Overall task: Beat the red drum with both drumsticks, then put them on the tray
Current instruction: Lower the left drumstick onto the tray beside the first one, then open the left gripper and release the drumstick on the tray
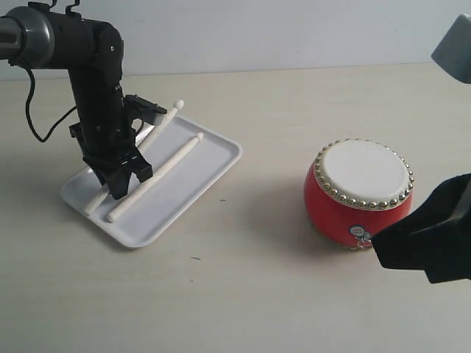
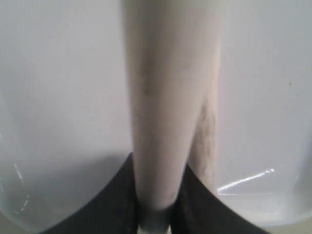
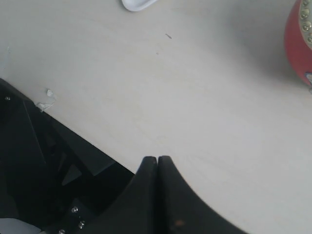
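The white tray (image 1: 213, 158) lies at the left, and the nearer pale drumstick rests on it; the farther drumstick (image 1: 168, 118) is held in my left gripper, its knob end raised. My left gripper (image 1: 121, 182) points down onto the tray, its black jaws pressed against both sides of a drumstick (image 2: 163, 122). The second drumstick (image 2: 207, 136) shows just in front of it. The red drum (image 1: 359, 193) stands upright at the right, with its edge (image 3: 298, 44) in the right wrist view. My right gripper (image 3: 157, 159) hangs shut and empty above the bare table.
The right arm's black body (image 1: 434, 239) fills the lower right, next to the drum. A grey block (image 1: 455, 48) juts in at the top right. A cable (image 1: 33, 118) hangs behind the left arm. The tray's corner (image 3: 139, 4) shows in the right wrist view.
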Controlling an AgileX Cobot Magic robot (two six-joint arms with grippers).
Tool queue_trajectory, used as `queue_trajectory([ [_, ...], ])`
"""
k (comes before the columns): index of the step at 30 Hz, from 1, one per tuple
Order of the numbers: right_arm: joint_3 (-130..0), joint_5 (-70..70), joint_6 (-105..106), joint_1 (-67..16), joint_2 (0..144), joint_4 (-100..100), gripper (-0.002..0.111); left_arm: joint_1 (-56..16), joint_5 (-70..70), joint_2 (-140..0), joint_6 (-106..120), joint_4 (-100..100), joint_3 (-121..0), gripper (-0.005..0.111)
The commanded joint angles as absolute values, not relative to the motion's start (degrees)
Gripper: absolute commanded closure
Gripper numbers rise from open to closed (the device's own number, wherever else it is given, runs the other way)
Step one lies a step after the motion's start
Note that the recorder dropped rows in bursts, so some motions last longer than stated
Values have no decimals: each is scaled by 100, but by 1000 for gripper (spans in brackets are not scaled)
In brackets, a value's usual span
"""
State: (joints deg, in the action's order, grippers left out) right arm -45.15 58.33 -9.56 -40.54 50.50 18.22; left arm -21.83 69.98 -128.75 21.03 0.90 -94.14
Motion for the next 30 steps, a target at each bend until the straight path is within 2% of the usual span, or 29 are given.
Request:
queue_trajectory([
  [1, -4492, 5817, -935, -4062, 5002, 1839, 108, -2175, 6996, -12893, 2057, 37, -9413, 107],
  [4, -4492, 5817, -935, -4062, 5002, 1839, 108, -2175, 6996, -12891, 2057, 0, -9413, 102],
  [8, -4492, 5817, -935, -4062, 5002, 1839, 108, -2175, 6996, -12891, 2057, 0, -9413, 85],
  [11, -4492, 5817, -935, -4062, 5002, 1839, 108, -2175, 6996, -12891, 2057, 0, -9413, 78],
  [27, -4492, 5713, -933, -4062, 5002, 1839, 108, -2109, 6996, -12832, 1765, -260, -9413, 78],
  [30, -4492, 5713, -933, -4062, 5002, 1839, 108, -2109, 6996, -12832, 1765, -232, -9413, 84],
])
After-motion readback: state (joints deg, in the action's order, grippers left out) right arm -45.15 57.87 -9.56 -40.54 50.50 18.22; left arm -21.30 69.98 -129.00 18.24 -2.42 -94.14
